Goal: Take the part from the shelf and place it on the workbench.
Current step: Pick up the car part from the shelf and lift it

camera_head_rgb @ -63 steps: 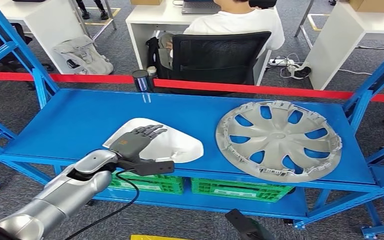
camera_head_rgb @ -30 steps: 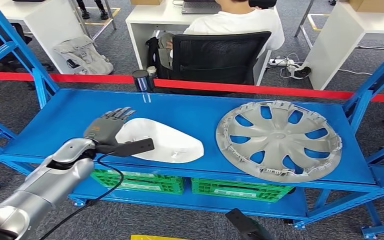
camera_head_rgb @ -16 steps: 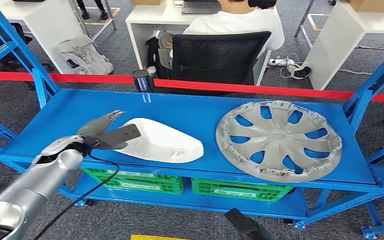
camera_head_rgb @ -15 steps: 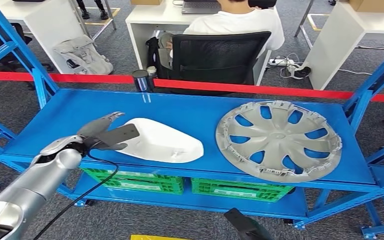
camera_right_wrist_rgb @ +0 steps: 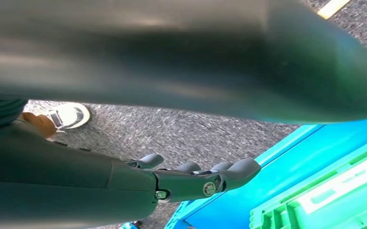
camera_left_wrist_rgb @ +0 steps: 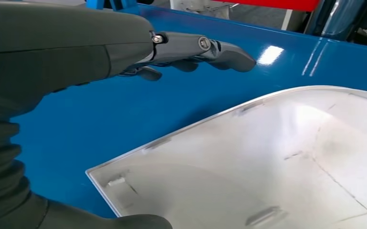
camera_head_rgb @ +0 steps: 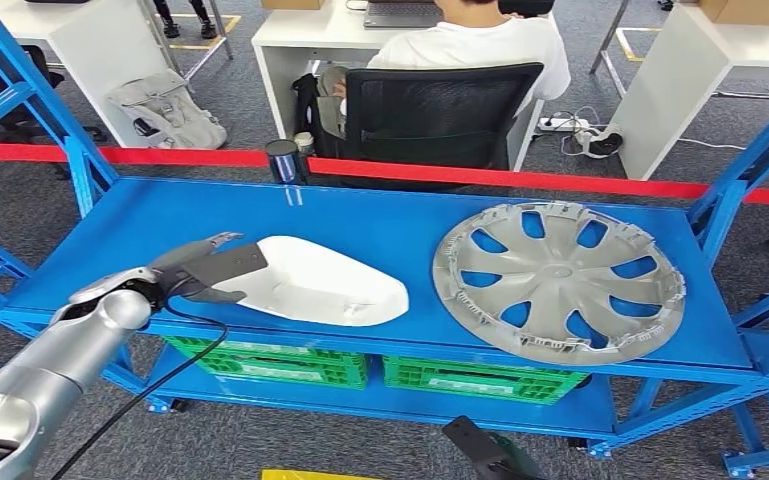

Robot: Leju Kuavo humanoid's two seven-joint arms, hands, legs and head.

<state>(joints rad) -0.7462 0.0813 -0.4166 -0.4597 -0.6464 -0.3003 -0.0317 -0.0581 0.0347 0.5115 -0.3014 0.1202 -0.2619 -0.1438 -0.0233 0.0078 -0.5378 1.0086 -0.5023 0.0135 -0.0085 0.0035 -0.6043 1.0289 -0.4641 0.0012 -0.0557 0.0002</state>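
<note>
The white moulded part (camera_head_rgb: 325, 282) lies on the blue shelf (camera_head_rgb: 150, 225), left of centre. My left hand (camera_head_rgb: 188, 262) is at the part's left end, turned on edge, and holds nothing. In the left wrist view its fingers (camera_left_wrist_rgb: 198, 47) stretch out over bare shelf beyond the rim of the white part (camera_left_wrist_rgb: 277, 162). The thumb (camera_left_wrist_rgb: 105, 222) lies by the near corner, and I cannot tell whether it touches. My right hand (camera_right_wrist_rgb: 176, 183) hangs low beside the shelf frame, fingers stretched and holding nothing.
A large silver hubcap (camera_head_rgb: 558, 280) lies on the right half of the shelf. Two green crates (camera_head_rgb: 300, 365) sit on the level below. A red tape (camera_head_rgb: 520, 180) and a dark cylinder (camera_head_rgb: 282, 160) stand behind the shelf. A person sits in a black chair (camera_head_rgb: 440, 110) beyond.
My left hand has slid left off the top of the white part to its left end and turned on edge. The part and hubcap have not moved.
</note>
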